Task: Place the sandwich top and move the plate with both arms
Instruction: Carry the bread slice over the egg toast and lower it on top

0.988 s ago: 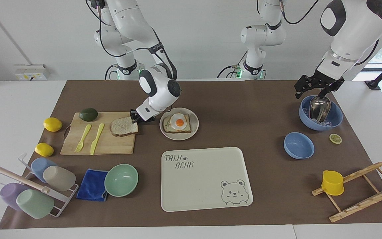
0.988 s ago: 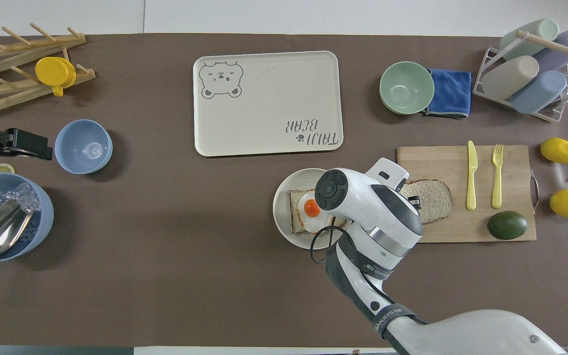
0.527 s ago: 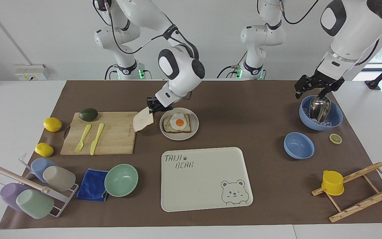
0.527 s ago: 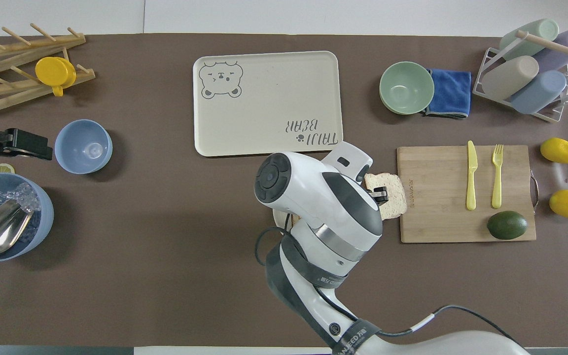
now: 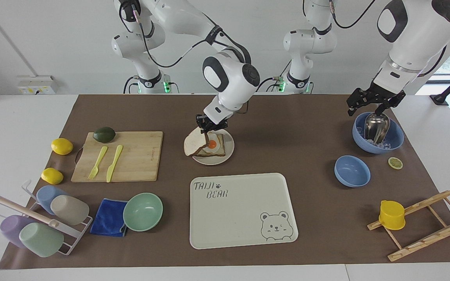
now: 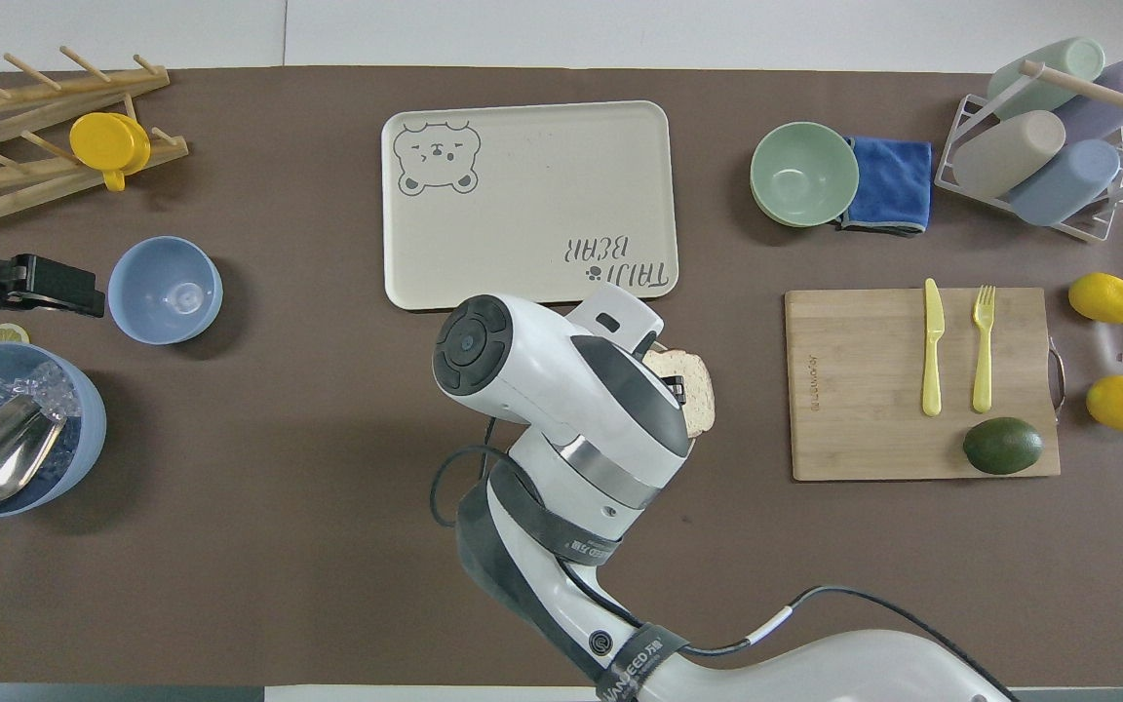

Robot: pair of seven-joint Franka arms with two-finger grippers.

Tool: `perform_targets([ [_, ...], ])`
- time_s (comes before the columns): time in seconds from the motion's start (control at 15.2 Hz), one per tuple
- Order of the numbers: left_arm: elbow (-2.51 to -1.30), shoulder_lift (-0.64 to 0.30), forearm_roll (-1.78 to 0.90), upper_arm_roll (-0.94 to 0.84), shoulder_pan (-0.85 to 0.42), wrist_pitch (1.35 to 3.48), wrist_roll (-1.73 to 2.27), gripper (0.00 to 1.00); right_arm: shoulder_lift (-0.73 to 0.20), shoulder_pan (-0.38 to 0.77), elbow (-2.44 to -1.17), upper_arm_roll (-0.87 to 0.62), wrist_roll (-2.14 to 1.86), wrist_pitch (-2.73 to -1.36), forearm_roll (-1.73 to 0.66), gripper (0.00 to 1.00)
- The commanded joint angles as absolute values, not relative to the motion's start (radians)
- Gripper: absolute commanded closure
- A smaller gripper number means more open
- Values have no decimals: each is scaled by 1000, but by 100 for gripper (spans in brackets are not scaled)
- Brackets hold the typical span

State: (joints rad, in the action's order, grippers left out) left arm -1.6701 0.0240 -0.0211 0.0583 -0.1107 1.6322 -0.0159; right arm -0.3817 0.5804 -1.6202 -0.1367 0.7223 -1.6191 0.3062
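Hanging tilted from one edge, the sandwich top [image 5: 194, 143] is up in the air over the plate [image 5: 229, 150], with its lower end dipping toward the egg-topped bread slice [image 5: 211, 146] that lies there. You can see the right gripper [image 5: 210, 127] clamped on the slice's upper edge, its fingers pinching the crust; from overhead that arm's wrist covers most of the plate and only part of the bread [image 6: 693, 388] shows past it. Your left gripper [image 5: 368, 102] waits high up near the small blue bowl at the left arm's end of the table, fingers spread, well clear of the metal scoop [image 5: 376, 127] that stands in the big blue bowl of ice. Look to the cutting board [image 5: 139, 156] toward the right arm's end: it carries a yellow fork [image 5: 97, 162], a yellow knife [image 5: 113, 163] and an avocado [image 5: 104, 134]. Farther from the robots than the plate lies the bear-printed tray [image 5: 240, 210].
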Motion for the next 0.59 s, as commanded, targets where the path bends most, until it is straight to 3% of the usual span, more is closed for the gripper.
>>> perform_targets([
  [0.0, -1678, 40, -9, 57, -104, 1623, -25, 0, -379, 577, -1638, -140, 791, -1675, 218, 100],
  [0.53, -1680, 43, -11, 55, -109, 1620, -23, 0, -354, 568, -1759, -140, 825, -1864, 181, 100],
])
